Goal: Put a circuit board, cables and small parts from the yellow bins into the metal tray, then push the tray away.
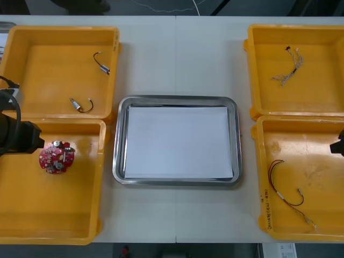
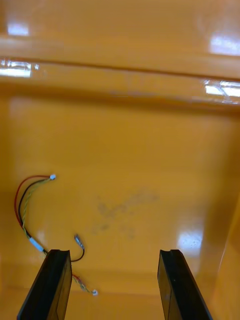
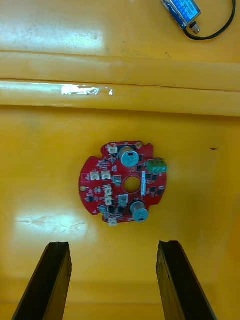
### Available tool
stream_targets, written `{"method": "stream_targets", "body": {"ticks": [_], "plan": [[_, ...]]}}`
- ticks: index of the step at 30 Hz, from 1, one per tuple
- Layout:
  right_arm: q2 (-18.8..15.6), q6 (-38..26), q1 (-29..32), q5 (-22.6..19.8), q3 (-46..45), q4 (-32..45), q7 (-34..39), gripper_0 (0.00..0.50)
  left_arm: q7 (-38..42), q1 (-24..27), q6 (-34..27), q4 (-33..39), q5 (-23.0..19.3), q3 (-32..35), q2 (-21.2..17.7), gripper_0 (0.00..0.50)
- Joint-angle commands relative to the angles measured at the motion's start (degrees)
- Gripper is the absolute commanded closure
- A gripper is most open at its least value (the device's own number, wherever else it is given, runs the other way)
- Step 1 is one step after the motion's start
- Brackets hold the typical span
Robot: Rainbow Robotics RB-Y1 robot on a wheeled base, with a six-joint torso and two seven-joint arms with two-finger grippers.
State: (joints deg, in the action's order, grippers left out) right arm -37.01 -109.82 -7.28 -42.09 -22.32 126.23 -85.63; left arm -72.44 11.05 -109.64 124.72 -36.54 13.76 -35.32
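While the left gripper (image 3: 114, 245) hangs spread over the lower-left circuit board (image 1: 56, 157), the right gripper (image 2: 114, 251) (also spread) faces a cable (image 2: 36, 244).

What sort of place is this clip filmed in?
Probably an electronics kitting bench: yellow bins hold a round red circuit board and cables, a metal tray sits between them, the left gripper hangs over the board, the right gripper above a red and yellow cable.
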Motion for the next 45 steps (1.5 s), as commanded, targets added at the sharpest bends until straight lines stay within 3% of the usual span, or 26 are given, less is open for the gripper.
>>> {"method": "stream_targets", "body": {"ticks": [1,5,13,26,36,45], "plan": [[0.4,-0.2,5.2,-1.0,2.7,4.6,-0.6,0.0,11.9,2.1,-0.4,0.3,1.3,-3.6,0.1,0.0],[0.6,0.9,8.4,-1.0,4.3,6.6,-0.9,0.0,15.3,2.2,-0.4,-0.2,2.3,-6.1,0.2,0.0],[1.2,9.7,14.8,-0.5,7.7,6.8,-2.0,0.0,23.3,3.6,-0.4,-3.3,3.8,-10.9,0.2,0.0],[3.9,17.1,18.7,3.2,13.0,6.7,-2.9,0.0,28.2,4.2,-0.4,-7.8,5.9,-14.2,0.6,0.0],[3.9,22.7,21.9,6.3,16.9,6.5,-3.3,0.0,35.1,6.1,-0.4,-11.4,7.6,-18.2,1.0,0.0],[3.8,28.6,22.7,8.7,19.9,3.2,-4.1,0.0,36.1,6.2,-0.4,-13.2,8.1,-18.6,1.6,0.0]]}}
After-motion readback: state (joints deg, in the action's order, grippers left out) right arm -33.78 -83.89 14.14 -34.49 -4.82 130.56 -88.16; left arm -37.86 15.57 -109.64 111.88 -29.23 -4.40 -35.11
